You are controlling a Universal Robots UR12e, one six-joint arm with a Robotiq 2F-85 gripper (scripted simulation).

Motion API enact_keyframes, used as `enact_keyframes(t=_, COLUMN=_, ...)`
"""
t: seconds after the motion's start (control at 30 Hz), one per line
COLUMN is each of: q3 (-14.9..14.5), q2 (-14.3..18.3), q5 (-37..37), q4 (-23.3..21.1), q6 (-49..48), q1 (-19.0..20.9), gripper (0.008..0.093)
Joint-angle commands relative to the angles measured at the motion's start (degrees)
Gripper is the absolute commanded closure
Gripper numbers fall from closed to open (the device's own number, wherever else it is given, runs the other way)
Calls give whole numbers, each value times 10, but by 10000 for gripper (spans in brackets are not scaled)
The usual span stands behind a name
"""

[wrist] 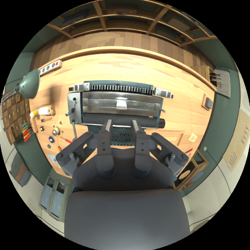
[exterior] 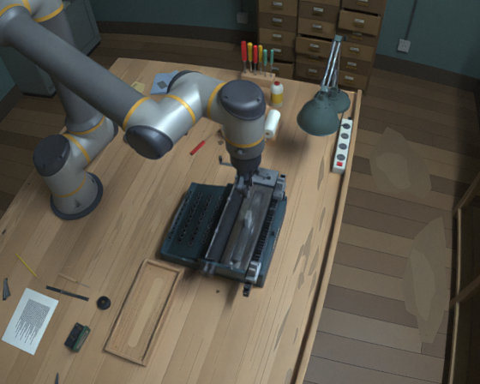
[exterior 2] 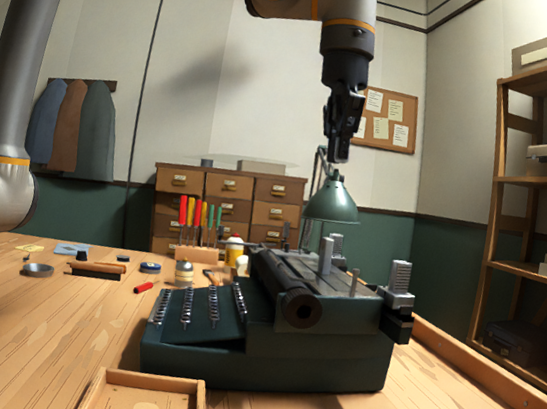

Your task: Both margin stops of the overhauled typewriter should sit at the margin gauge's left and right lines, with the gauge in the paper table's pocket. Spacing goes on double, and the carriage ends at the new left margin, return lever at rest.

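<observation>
My gripper (wrist: pixel 120 123) hangs high above the dark green typewriter (exterior: pixel 227 227), over its far end, fingers partly closed and holding nothing. The typewriter (exterior 2: pixel 274 322) sits mid-bench with its keys toward the arm's base and the black platen (exterior 2: pixel 287 286) across its top. Two grey ribbed margin stops (wrist: pixel 79 87) (wrist: pixel 163 92) sit at the ends of the toothed rack. The return lever (wrist: pixel 74 130) sticks out at the carriage's left end.
A shallow wooden tray (exterior: pixel 143 310) lies on the bench in front of the typewriter. A green desk lamp (exterior: pixel 319 113) and a power strip (exterior: pixel 342 145) stand near the bench's right edge. Screwdrivers in a block (exterior: pixel 256 60), a bottle and a paper roll sit at the far end.
</observation>
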Motion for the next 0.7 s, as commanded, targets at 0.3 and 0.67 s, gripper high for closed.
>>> enact_keyframes(t=0.3, q3=-1, q2=0, q5=0, q4=0, q6=24, q1=0, gripper=614)
enact_keyframes(t=0.67, q3=-9, q2=8, q5=0, q4=0, q6=45, q1=20, gripper=614)
